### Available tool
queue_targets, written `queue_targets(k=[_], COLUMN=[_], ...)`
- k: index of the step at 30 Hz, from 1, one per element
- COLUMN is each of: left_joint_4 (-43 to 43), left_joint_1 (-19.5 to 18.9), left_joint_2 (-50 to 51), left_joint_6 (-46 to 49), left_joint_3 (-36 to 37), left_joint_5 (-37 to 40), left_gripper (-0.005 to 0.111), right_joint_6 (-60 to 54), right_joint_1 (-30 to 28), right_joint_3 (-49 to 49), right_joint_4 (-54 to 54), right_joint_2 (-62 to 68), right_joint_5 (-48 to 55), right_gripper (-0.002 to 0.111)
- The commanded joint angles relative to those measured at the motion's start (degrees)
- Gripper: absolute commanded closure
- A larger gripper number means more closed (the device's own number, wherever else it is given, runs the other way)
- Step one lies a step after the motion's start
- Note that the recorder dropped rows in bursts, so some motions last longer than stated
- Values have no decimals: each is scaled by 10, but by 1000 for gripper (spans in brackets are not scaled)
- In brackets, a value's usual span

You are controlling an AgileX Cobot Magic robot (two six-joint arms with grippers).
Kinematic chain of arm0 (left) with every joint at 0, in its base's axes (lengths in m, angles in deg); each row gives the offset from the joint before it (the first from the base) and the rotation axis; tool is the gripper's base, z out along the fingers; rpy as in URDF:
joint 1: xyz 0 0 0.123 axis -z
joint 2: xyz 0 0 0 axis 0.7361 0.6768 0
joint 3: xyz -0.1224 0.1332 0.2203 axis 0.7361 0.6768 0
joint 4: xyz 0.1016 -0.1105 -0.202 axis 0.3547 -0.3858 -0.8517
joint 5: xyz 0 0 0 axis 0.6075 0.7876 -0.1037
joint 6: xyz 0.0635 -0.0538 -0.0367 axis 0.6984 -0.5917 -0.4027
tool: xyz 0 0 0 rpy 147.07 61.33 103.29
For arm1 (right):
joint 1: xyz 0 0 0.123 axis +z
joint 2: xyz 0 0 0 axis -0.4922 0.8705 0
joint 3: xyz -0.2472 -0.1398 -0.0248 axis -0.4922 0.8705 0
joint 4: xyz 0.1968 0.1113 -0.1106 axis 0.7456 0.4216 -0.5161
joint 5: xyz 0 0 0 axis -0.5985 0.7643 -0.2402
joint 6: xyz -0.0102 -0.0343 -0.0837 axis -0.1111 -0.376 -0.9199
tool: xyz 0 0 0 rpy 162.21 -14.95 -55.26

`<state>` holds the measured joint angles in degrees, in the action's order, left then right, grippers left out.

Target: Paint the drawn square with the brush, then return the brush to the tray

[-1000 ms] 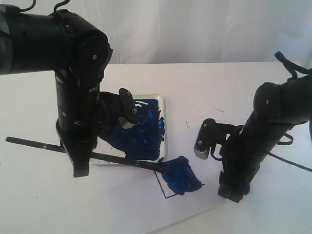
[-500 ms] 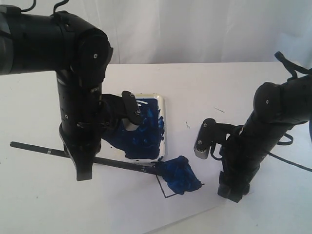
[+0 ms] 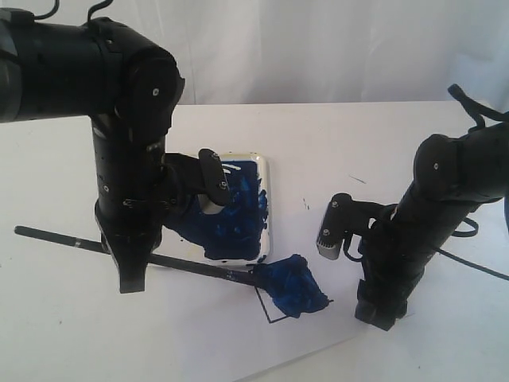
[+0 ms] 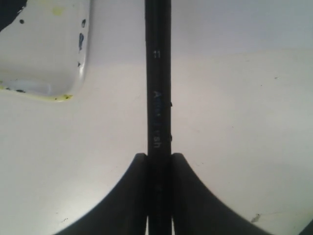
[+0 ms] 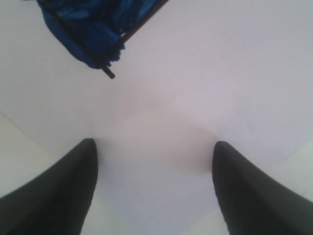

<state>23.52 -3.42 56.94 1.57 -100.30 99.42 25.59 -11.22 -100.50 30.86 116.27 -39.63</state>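
My left gripper (image 3: 132,274) is shut on the brush (image 3: 199,268), a long black stick that lies nearly level above the table. The brush's blue-coated tip rests in the drawn square (image 3: 293,289), whose upper part is smeared dark blue while its lower corner is bare outline. In the left wrist view the brush (image 4: 158,88) runs straight out from between the shut fingers (image 4: 138,196). The tray (image 3: 238,208), cream-white and smeared blue, sits just behind the brush. My right gripper (image 3: 374,312) stands open on the paper to the right of the square (image 5: 85,29).
A white paper sheet (image 3: 334,239) covers the table under the square and the right gripper. A corner of the tray's rim (image 4: 58,73) shows beside the brush handle in the left wrist view. A white backdrop closes off the far side.
The left gripper and brush shifted slightly right and down, then back left and up, stroking the tip over the square. The right arm has stayed still.
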Motion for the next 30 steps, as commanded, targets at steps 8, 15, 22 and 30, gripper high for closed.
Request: queue_targets(k=[8, 15, 22, 30], left_joint_4=[15, -9, -14, -68], left_joint_1=[1, 1, 1, 1], left_joint_2=[-3, -11, -18, -18], left_joint_6=[-1, 3, 25, 59], left_joint_3=[30, 29, 30, 30], left_joint_5=[18, -18, 15, 12], left_gripper=[107, 107, 107, 107], right_joint_6=[2, 2, 2, 2], right_joint_1=[0, 0, 0, 0], right_joint_3=[4, 4, 4, 4], right_joint_4=[1, 1, 1, 1], right_joint_2=[14, 14, 14, 14], right_joint_5=[2, 2, 2, 2], right_gripper=[45, 45, 45, 45])
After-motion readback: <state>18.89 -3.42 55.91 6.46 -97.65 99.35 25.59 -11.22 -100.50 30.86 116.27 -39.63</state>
